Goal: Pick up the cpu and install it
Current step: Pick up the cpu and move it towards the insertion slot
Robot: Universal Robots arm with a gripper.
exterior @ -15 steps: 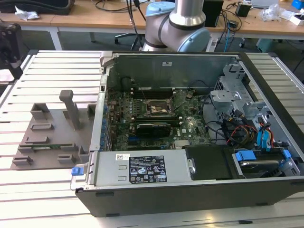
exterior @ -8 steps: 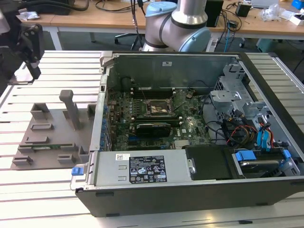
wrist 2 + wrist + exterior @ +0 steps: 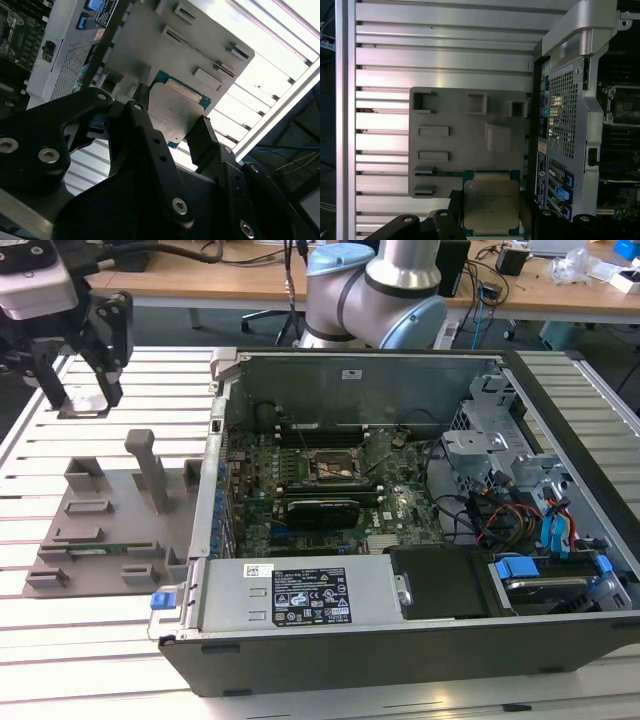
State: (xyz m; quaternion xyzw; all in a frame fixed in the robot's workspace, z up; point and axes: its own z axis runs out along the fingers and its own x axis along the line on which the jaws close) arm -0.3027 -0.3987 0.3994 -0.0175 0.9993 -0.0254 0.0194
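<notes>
The claw (image 3: 82, 398) is closed on the cpu (image 3: 491, 205), pinching only its thin edges between 2 fingers (image 3: 202, 140). I judge it could slip or tilt, and a tilted cpu pressed into the socket (image 3: 333, 465) could bend contacts. The arm holds the claw raised, fingers down, above the grey tray (image 3: 110, 510) at the exterior view's far left, well apart from the computer case (image 3: 400, 640).

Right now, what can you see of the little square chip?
The chip is a flat square with a pale, dull metal top and a green-blue rim. It sits between the gripper's two black fingers, which press its opposite edges, held in the air near the grey tray.
</notes>
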